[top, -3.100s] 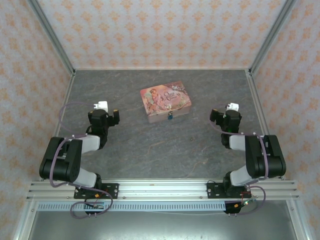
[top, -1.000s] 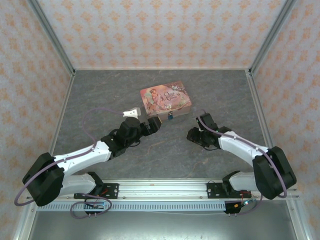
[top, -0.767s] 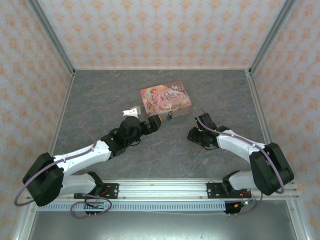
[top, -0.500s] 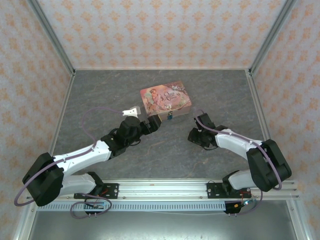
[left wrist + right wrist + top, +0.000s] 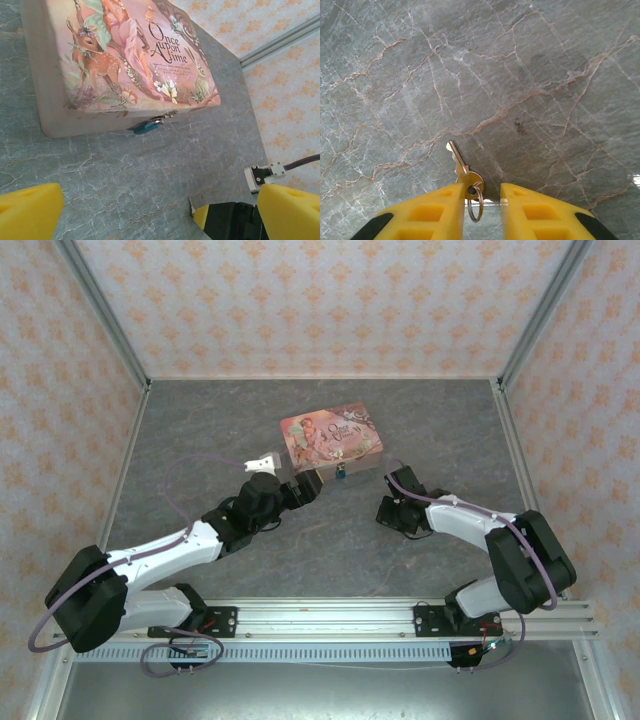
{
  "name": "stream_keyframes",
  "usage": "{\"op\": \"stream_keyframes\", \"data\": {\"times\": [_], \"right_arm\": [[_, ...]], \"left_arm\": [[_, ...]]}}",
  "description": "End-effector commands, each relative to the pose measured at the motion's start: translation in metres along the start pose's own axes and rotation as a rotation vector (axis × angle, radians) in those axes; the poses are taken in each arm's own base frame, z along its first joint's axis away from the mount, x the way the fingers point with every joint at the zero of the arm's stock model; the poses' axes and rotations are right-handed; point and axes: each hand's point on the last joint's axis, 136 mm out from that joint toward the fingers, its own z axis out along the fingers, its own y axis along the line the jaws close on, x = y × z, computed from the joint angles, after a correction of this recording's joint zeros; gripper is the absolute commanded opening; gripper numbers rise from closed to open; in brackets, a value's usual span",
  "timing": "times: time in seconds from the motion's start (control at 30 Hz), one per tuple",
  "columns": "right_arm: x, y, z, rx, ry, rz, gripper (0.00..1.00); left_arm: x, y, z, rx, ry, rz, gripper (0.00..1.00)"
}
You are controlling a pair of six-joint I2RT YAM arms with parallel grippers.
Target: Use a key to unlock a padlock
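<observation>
Top view: pink tin [image 5: 332, 440] is seen mid-worktop [image 5: 200, 430], with the padlock [image 5: 340, 472] a teal speck at its lower edge. Left end effector [image 5: 306, 488] is held just left of the padlock; right end effector [image 5: 387, 510] is lower right of it, apart.
Left wrist view: padlock is resolved at frame centre, hung from the tin's front latch. Left fingers [image 5: 30, 210] are spread wide, nothing held.
Right wrist view: key [image 5: 461, 167] and ring [image 5: 476, 204] are laid flat at lower centre, bow between narrowly parted fingers [image 5: 435, 210]. A gap is left on the right side, so it is not clamped.
</observation>
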Motion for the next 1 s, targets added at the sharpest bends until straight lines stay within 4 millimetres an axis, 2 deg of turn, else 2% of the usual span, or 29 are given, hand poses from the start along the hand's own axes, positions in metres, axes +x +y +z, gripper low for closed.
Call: {"op": "stream_keyframes", "data": {"times": [0.0, 0.4, 0.57, 0.63, 0.8, 0.97], "right_arm": [[0.0, 0.007, 0.005, -0.006, 0.004, -0.018, 0.25], [0.002, 0.004, 0.011, 0.014, 0.023, -0.03, 0.18], [-0.002, 0.009, 0.005, -0.006, 0.007, -0.05, 0.01], [-0.005, 0.011, 0.002, -0.019, -0.012, -0.055, 0.0], [-0.015, 0.028, -0.016, -0.13, -0.101, -0.069, 0.0], [-0.029, 0.064, -0.053, -0.378, -0.24, -0.084, 0.0]], "left_arm": [[-0.003, -0.003, 0.0, -0.017, -0.012, -0.005, 1.0], [-0.005, -0.001, 0.0, -0.028, -0.017, 0.002, 1.0], [-0.006, -0.001, -0.002, -0.03, -0.023, 0.006, 1.0], [-0.007, -0.001, -0.003, -0.03, -0.027, 0.008, 1.0], [-0.013, -0.009, -0.011, 0.001, -0.042, 0.019, 1.0], [-0.025, -0.027, -0.024, 0.074, -0.072, 0.017, 1.0]]}}
